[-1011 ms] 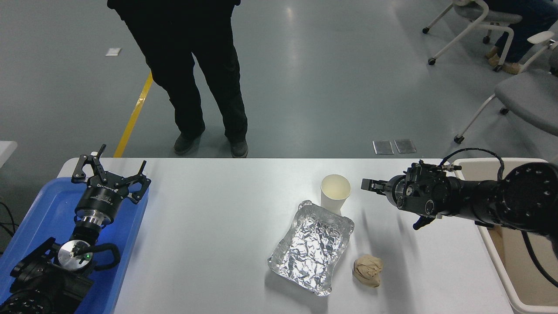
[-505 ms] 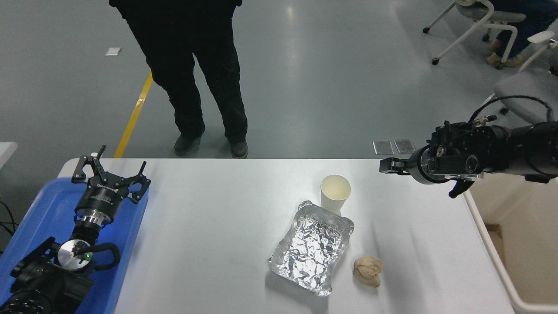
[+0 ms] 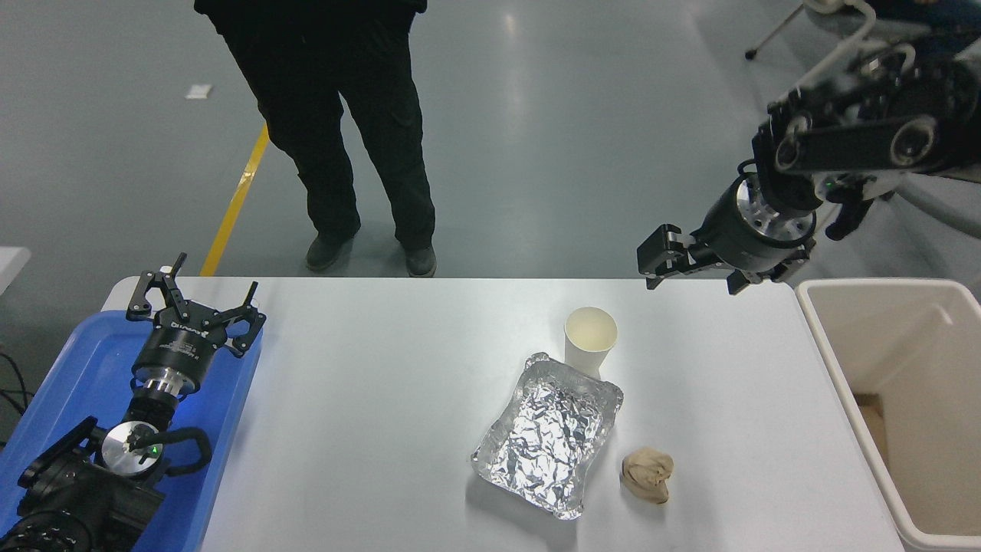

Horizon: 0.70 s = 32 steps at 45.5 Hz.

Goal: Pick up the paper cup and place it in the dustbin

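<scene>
Right black gripper (image 3: 665, 262), open and empty, hangs beyond the white tapered paper cup (image 3: 590, 338); descend centred, avoiding the crumpled foil tray (image 3: 548, 433).

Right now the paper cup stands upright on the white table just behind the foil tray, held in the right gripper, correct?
Not quite. The head view shows the paper cup upright on the white table just behind the foil tray, but nothing holds it: the right gripper hangs raised over the table's far edge, well apart from the cup.
</scene>
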{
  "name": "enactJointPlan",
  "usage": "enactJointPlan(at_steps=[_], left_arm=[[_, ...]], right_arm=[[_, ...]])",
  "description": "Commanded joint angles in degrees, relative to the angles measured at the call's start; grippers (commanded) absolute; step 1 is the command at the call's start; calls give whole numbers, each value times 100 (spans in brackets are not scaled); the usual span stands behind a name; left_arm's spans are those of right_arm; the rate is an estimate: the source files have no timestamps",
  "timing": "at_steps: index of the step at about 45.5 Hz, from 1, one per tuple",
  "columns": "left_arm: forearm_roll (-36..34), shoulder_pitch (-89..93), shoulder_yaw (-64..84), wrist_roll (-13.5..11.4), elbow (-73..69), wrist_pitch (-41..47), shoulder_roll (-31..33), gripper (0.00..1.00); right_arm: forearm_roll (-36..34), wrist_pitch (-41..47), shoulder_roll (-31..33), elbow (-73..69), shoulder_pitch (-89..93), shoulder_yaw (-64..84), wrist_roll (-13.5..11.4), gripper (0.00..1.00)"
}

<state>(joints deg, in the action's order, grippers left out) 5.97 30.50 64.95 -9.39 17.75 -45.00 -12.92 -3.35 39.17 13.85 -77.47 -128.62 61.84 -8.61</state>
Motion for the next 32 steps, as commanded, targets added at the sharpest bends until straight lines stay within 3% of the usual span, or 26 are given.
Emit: enactJointPlan(at_steps=[1,9,29,32], left_arm=[[0,-9,0,-2,0,0,0,99],[0,0,0,-2,0,0,0,99],[0,0,0,7,0,0,0,99],[0,9,-9,7,0,0,0,99]], right_arm=[[-447,583,-189,-137,-902,-145,0,100],[-439,583,-585,-128,-946,-49,-35,100],[-447,583,-629,179,-437,-163,-35,100],[-447,250,-638,285,-138,-181,-35,100]])
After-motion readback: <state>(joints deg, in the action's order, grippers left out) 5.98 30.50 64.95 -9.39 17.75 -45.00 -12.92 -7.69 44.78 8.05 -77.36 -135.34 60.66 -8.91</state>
